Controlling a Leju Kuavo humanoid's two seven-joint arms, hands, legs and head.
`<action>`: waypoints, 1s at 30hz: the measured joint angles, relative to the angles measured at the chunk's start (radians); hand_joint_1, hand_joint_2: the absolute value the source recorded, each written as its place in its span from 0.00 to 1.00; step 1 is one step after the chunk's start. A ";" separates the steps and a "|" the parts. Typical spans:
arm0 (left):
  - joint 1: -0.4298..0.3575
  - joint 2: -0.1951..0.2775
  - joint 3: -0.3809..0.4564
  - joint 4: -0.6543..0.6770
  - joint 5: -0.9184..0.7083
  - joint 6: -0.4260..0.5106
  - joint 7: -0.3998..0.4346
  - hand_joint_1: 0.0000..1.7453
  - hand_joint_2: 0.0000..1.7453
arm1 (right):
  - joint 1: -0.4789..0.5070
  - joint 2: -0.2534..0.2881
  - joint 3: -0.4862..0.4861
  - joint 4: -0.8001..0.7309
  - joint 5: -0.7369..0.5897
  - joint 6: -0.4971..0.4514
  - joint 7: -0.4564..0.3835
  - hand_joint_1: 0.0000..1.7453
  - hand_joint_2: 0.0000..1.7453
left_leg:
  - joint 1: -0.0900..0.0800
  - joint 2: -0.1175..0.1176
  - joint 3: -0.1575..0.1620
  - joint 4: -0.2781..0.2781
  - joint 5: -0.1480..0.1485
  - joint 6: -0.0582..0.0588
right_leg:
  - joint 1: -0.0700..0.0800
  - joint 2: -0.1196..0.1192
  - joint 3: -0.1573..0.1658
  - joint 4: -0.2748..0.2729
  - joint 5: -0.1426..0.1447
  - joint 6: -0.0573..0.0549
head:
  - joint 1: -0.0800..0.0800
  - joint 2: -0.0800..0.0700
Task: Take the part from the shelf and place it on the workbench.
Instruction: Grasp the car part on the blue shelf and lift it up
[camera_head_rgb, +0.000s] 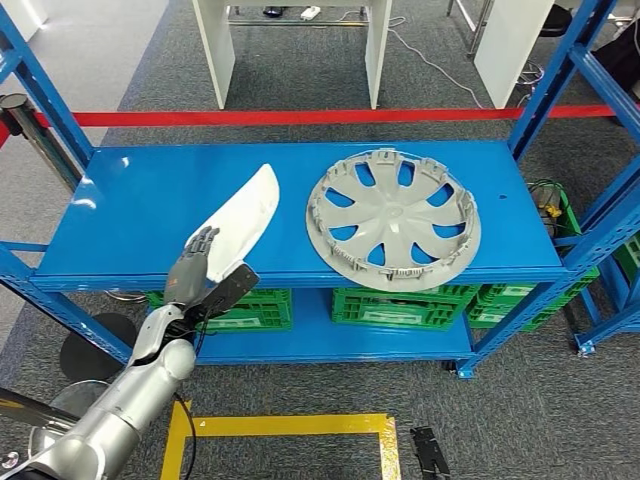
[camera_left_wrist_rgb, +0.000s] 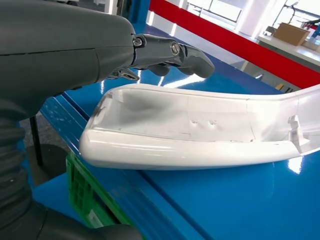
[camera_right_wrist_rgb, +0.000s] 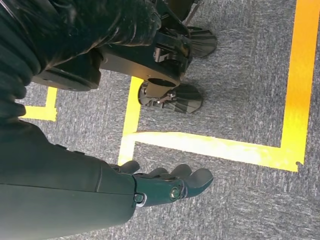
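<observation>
Blue steel shelf (camera_head_rgb: 136, 215) carries 2 parts: 1 white trim (camera_head_rgb: 245, 215) near the front-left edge, 1 grey hubcap (camera_head_rgb: 392, 218) to its right, well apart. Green crates (camera_head_rgb: 392, 305) sit on the lower tier; 1 red tape line (camera_head_rgb: 302, 117) runs behind the shelf. Left hand (camera_head_rgb: 192, 268) is at the trim's near end, which overhangs the shelf's front edge. Fingers (camera_left_wrist_rgb: 170, 52) extended above the trim's upper rim, thumb low beside it; contact can't be confirmed, no grip closed. Left arm reaches fwd and up from lower left, palm facing the trim. Right hand (camera_right_wrist_rgb: 166, 185) hangs over carpet by yellow floor tape (camera_right_wrist_rgb: 211, 147), fingers straight, apart, holding nothing.
</observation>
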 joint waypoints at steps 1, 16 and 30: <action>0.000 0.000 0.000 0.000 0.000 0.000 0.000 0.00 1.00 | 0.000 0.000 0.000 0.000 0.000 0.000 0.000 0.00 1.00 | 0.000 0.000 0.000 0.000 0.000 0.000 | 0.000 0.000 0.000 0.000 0.000 0.000 | 0.000 0.000; -0.002 -0.001 0.000 0.001 0.000 0.000 0.000 0.00 1.00 | 0.000 0.000 0.000 0.000 0.000 0.000 0.000 0.00 1.00 | 0.000 0.000 0.000 0.000 0.000 0.000 | 0.000 0.000 0.000 0.000 0.000 0.000 | 0.000 0.000; -0.002 -0.002 0.001 0.001 0.012 0.025 -0.017 1.00 1.00 | 0.000 0.000 0.000 0.000 0.001 -0.001 0.000 0.00 1.00 | 0.000 0.000 0.000 0.000 0.000 0.000 | 0.000 0.000 0.000 0.000 0.000 0.000 | 0.000 0.000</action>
